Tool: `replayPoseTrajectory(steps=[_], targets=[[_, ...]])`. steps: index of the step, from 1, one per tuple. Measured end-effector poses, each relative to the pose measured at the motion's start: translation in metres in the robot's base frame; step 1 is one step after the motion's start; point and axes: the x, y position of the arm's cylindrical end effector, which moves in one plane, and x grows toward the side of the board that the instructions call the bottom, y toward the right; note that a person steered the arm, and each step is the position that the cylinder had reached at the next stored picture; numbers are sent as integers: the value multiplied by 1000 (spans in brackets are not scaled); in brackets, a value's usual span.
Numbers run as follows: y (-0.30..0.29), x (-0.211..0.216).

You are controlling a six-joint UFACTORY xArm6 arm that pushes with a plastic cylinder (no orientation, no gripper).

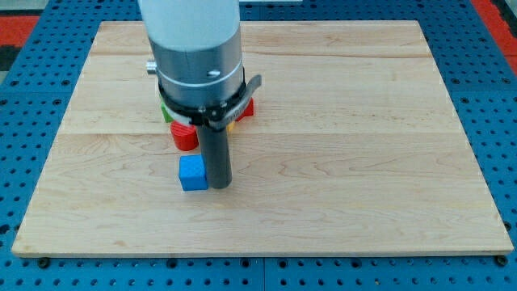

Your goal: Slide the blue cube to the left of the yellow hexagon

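My tip (219,187) has no jaws, holds nothing, and touches the right side of the blue cube (192,173) low on the board (363,162), just below the red block (185,136); yellow hexagon mostly hidden under the arm, so an off-centre push could spin the cube astray.

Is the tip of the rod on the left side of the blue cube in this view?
No, my tip is touching the right side of the blue cube, toward the view's right.
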Motion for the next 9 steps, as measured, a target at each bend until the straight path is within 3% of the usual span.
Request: replayPoseTrajectory(steps=[1, 2, 4, 8, 9], targets=[[-32, 3], [-86, -33], [-126, -45], [-120, -81], [-145, -86]])
